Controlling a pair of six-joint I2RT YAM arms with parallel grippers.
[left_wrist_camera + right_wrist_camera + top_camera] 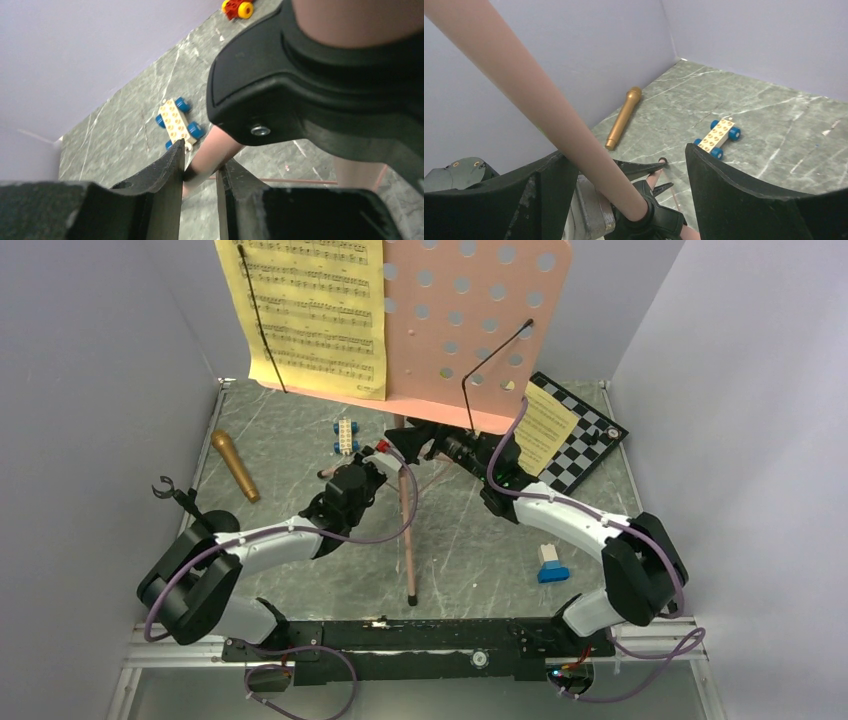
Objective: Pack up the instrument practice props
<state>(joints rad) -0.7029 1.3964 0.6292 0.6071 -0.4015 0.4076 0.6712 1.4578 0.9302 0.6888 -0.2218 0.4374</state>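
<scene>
Judging by how things lie, we put the packing near its start. The music stand (pixel 470 330) is fully set up, its perforated desk raised and a leg (pixel 407 540) splayed toward the arm bases. One sheet (pixel 315 315) hangs on the desk under a wire retainer. A second sheet (pixel 545 425) shows below the desk's right end, over the chessboard (pixel 590 445) in the top view; whether it rests on the board we cannot tell. The microphone (pixel 235 465) lies flat near the left wall. The mic stand (pixel 215 523) is close by, partly hidden by the left arm. We see no box or case for any of them.

Both arms work at the hub under the desk. The left gripper (pixel 200 170) is clenched on one of the pink legs, which fills the gap between its fingers (pixel 170 170). The right gripper (pixel 624 155) is released: its jaws stand wide either side of a pink tube, with clear space on one side. We read this as the first step of folding the tripod. Folding, gathering the sheets and stowing the microphone and mic stand all look to be left.

The table (pixel 480 540) is a grey-green marbled slab with pale scuffs, boxed by plain lilac-grey walls (pixel 90 390) on three sides. A white car (pixel 345 435) with blue wheels, a red car (pixel 237 7) and a blue-and-white brick (pixel 551 562) lie loose on it; none is ours to pack.
</scene>
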